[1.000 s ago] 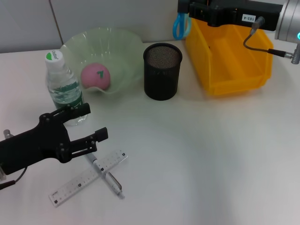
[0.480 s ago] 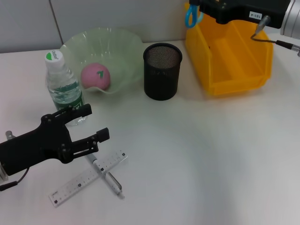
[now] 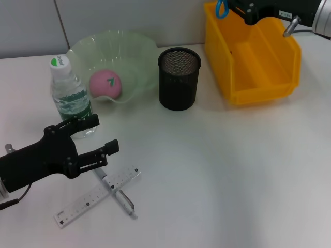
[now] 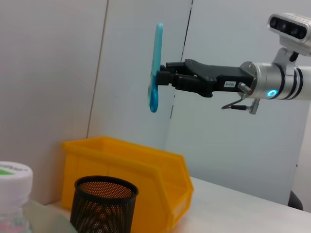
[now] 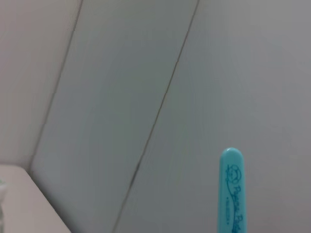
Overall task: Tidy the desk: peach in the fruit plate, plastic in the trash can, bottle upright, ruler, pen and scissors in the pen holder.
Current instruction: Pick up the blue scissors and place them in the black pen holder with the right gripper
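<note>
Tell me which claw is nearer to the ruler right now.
Left. The left claw hangs just above the ruler lying crossed with the pen on the desk's near left. The right claw is up above the yellow bin, holding the blue scissors.

We see the pink peach [image 3: 105, 84] in the green fruit plate [image 3: 135, 49]; bottle [image 3: 70, 96] upright; clear ruler [image 3: 97, 196] crossing the pen [image 3: 120, 196]; blue scissors [image 4: 155, 67] aloft above the yellow trash can [image 3: 264, 77]; black mesh pen holder [image 3: 178, 78] upright
</note>
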Controlling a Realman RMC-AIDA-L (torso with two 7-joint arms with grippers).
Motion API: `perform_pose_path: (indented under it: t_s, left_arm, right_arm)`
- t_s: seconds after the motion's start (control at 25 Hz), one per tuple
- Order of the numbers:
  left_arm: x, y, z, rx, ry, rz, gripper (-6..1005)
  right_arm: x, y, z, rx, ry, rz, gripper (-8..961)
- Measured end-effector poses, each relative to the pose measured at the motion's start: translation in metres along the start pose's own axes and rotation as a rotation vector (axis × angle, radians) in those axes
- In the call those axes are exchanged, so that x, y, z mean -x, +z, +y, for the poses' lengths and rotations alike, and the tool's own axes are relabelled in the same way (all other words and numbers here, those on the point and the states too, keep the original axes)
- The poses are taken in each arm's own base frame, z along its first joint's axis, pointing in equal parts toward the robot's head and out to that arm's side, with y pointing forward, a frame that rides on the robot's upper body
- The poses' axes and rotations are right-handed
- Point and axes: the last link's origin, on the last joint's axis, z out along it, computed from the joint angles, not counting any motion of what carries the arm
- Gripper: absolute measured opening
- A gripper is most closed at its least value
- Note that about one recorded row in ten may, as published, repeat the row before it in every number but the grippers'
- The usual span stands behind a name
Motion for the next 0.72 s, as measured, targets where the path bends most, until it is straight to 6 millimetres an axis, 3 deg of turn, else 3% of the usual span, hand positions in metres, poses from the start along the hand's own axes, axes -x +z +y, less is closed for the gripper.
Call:
perform_pose_path:
  t_s: [0.32,0.72]
  left_arm:
    - [0.001,-0.002,-0.001,-0.015,-0.004,0.004,841]
    - [0.007,-0.003,0.0,-0.03,0.025,-0.003,841]
  right_arm:
    - [0.001,0.01,0.001,-0.021,-0.201,0.044,239]
    - [-0.004,0.021,0.023,-0.029,-0.558,0.135,239]
